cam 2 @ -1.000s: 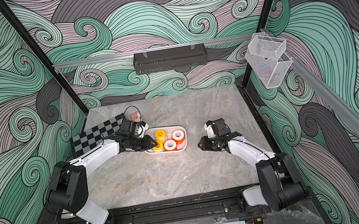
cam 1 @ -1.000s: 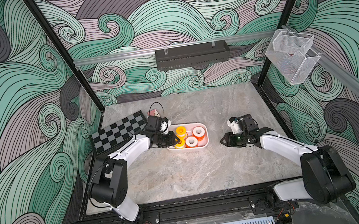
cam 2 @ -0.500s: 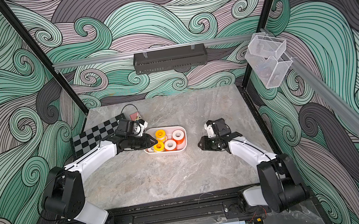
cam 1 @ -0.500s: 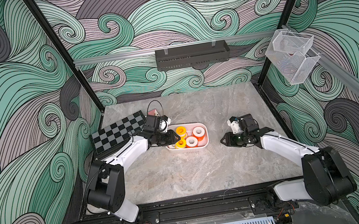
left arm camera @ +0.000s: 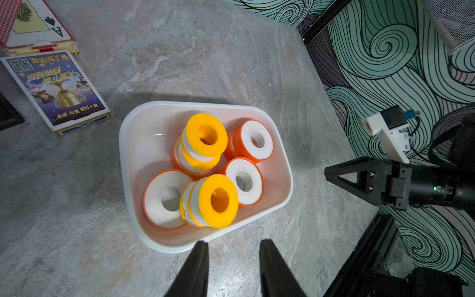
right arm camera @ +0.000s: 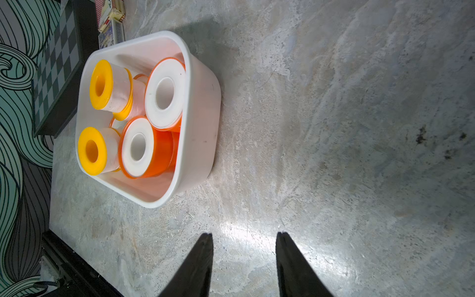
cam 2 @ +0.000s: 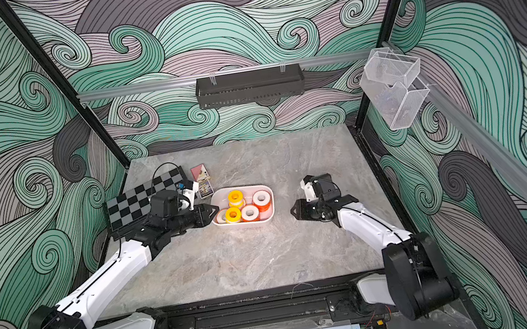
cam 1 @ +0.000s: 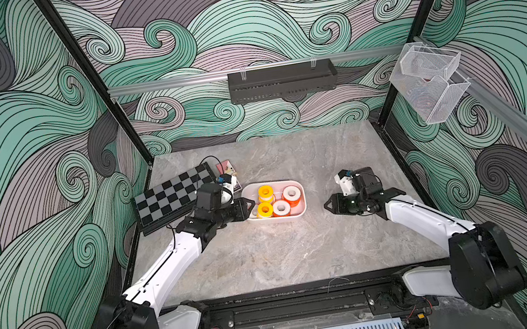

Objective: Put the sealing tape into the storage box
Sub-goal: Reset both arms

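Observation:
The storage box (cam 1: pixel 298 185) is a shallow white tub in mid-table, seen in both top views (cam 2: pixel 269 191). Several rolls of sealing tape lie in it. Two yellow rolls (left arm camera: pixel 206 135) (left arm camera: pixel 219 200) rest on top of white-faced orange ones (left arm camera: pixel 257 140) (left arm camera: pixel 167 199). My left gripper (left arm camera: pixel 234 242) is open and empty, with its fingertips just outside the box's left end (cam 1: pixel 249 207). My right gripper (right arm camera: pixel 244 234) is open and empty over bare table, well to the right of the box (cam 1: pixel 327 204).
A chessboard (cam 1: pixel 174 197) lies at the back left, with two card boxes (left arm camera: pixel 56 90) (left arm camera: pixel 33 23) beside it near the tub. A long black perforated tray (cam 1: pixel 281 82) hangs on the back wall. Clear mesh baskets (cam 1: pixel 428 82) hang at the right.
My left gripper has drawn back from the tub's left end toward the left and front, and its jaws have widened a little. The right arm has not moved.

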### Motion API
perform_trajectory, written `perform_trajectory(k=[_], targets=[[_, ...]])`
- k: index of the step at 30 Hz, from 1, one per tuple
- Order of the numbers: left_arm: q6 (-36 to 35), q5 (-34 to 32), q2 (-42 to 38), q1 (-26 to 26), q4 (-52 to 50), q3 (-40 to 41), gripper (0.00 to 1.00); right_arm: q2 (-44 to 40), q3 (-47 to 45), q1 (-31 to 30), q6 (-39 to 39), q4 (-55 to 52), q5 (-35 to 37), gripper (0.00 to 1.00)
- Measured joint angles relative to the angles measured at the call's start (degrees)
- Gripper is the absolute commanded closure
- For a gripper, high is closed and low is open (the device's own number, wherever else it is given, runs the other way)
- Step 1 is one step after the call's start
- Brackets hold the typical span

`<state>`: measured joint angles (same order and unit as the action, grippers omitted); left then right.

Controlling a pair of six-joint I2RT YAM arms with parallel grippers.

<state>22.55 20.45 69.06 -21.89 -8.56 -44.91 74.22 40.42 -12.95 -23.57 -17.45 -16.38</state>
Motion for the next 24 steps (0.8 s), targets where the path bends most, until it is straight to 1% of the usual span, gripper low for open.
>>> perform_trajectory(k=[2, 3, 4, 6, 8, 10, 11, 12, 13, 15, 16, 19, 24], targets=[[0.00, -0.52, 0.11, 0.00, -0.52, 0.17, 0.66, -0.55, -0.24, 0.00, 0.04, 0.20, 0.13, 0.56], [-0.02, -1.20, -0.42, 0.00, -0.28, 0.72, 0.64, -0.98, -0.42, -0.02, 0.04, 0.26, 0.31, 0.55], [-0.04, -2.34, -1.60, -0.02, 0.39, 1.99, 0.60, -1.57, -0.66, 0.00, 0.09, 0.44, 0.63, 0.55], [-0.26, -5.92, -6.60, -0.02, 1.70, 6.56, 0.53, -2.91, -1.31, 0.00, 0.26, 1.03, 1.55, 0.53], [-0.46, -10.97, -13.51, -0.02, 2.84, 11.54, 0.47, -4.39, -2.19, -0.02, 0.61, 1.95, 3.28, 0.51], [-0.94, -17.38, -19.71, -0.04, 2.60, 14.43, 0.42, -6.38, -3.50, -0.04, 1.14, 2.97, 6.21, 0.46], [-1.01, -20.63, -21.79, -0.04, 2.58, 14.99, 0.33, -7.37, -4.09, -0.13, 1.49, 3.26, 7.85, 0.44], [-1.53, -24.87, -23.93, -0.04, 2.67, 15.41, 0.19, -8.55, -4.83, -0.20, 1.95, 3.82, 9.94, 0.38], [-1.64, -28.41, -25.42, -0.04, 3.15, 15.80, 0.03, -9.84, -5.64, -0.24, 2.40, 4.52, 11.93, 0.30], [-2.27, -35.69, -27.78, -0.04, 5.27, 17.38, 0.01, -12.70, -7.61, -0.26, 3.56, 6.75, 16.20, 0.01], [-2.71, -39.34, -28.74, -0.04, 6.88, 18.86, 0.01, -14.53, -9.18, -0.26, 4.74, 8.68, 18.56, 0.01], [-5.77, -47.32, -29.97, -0.04, 11.63, 24.22, 0.01, -18.56, -13.51, 0.22, 6.47, 13.94, 23.91, 0.01], [-14.19, -52.37, -27.76, 0.00, 23.98, 33.62, 0.01, -20.20, -18.03, 4.24, 7.65, 22.25, 28.89, 0.01]])
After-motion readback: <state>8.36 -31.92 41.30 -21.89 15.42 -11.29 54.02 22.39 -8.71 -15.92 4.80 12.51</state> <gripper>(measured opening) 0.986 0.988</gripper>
